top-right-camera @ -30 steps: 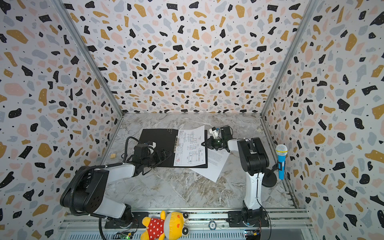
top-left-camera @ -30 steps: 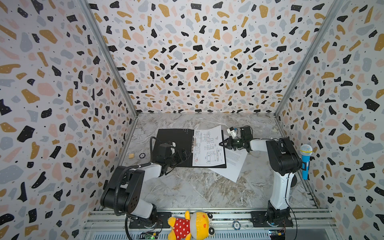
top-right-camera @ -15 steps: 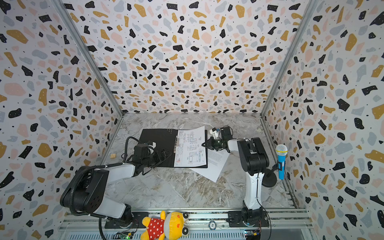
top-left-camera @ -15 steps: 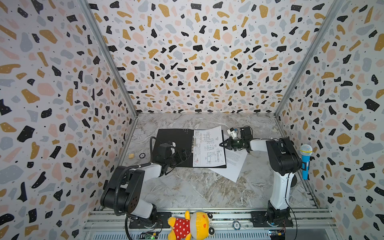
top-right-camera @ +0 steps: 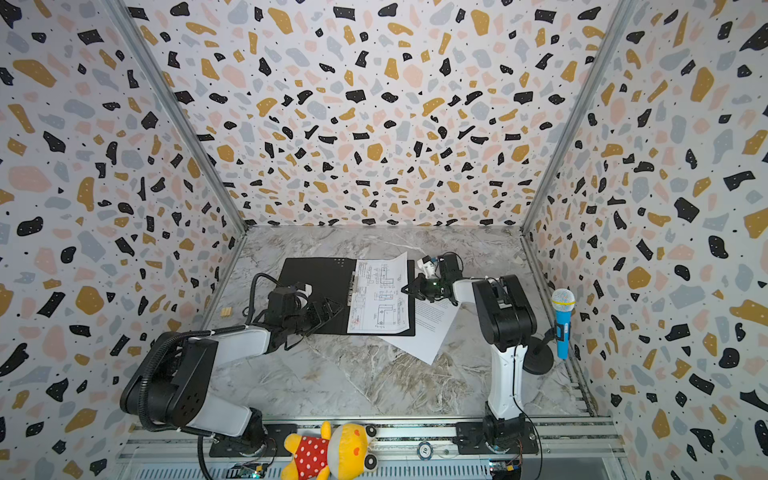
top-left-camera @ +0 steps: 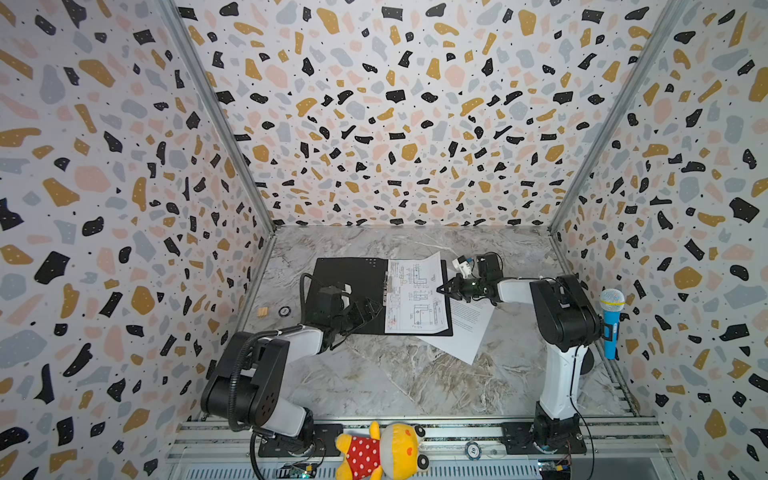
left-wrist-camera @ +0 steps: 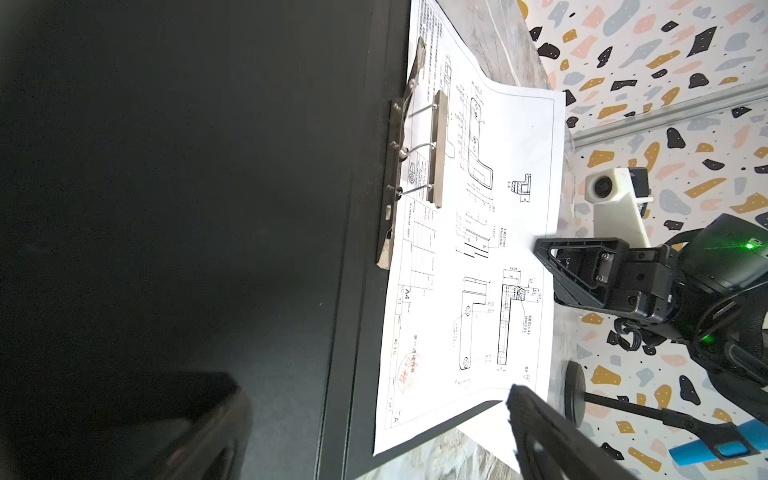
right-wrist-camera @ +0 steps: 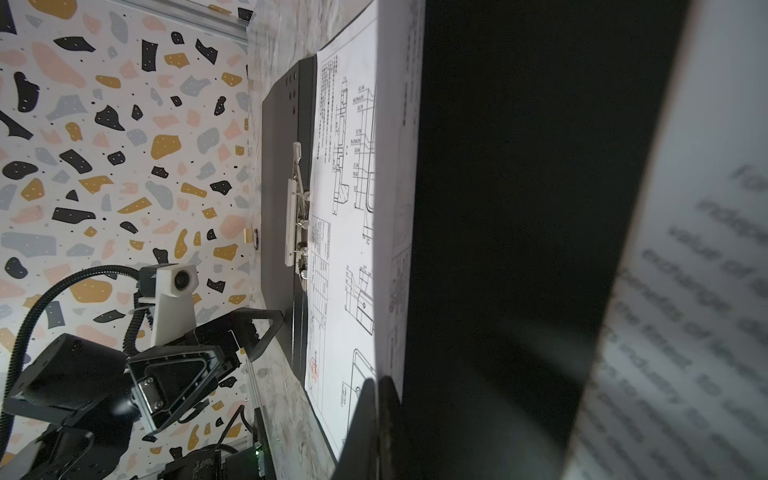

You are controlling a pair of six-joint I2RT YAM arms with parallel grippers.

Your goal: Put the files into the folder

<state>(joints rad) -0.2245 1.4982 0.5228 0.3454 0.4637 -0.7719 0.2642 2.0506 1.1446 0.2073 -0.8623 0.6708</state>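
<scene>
There, open black folder (top-left-camera: 349,282) with 1 drawing sheet (top-left-camera: 415,295) inside; left gripper (top-left-camera: 372,309) spread, right gripper (top-left-camera: 444,289) state unclear.

The white-and-black jointed left arm (top-left-camera: 266,365) is folded at the elbow close to its base, with the forearm extended low and forward. Its black parallel left gripper (top-left-camera: 371,309) points toward the middle, jaws spread wide; in the left wrist view the two fingers (left-wrist-camera: 536,419) stand far apart. The white-and-black right arm (top-left-camera: 561,320) rises upright, then bends toward the middle. Its black right gripper (top-left-camera: 444,289) lies level, jaws close together.
</scene>
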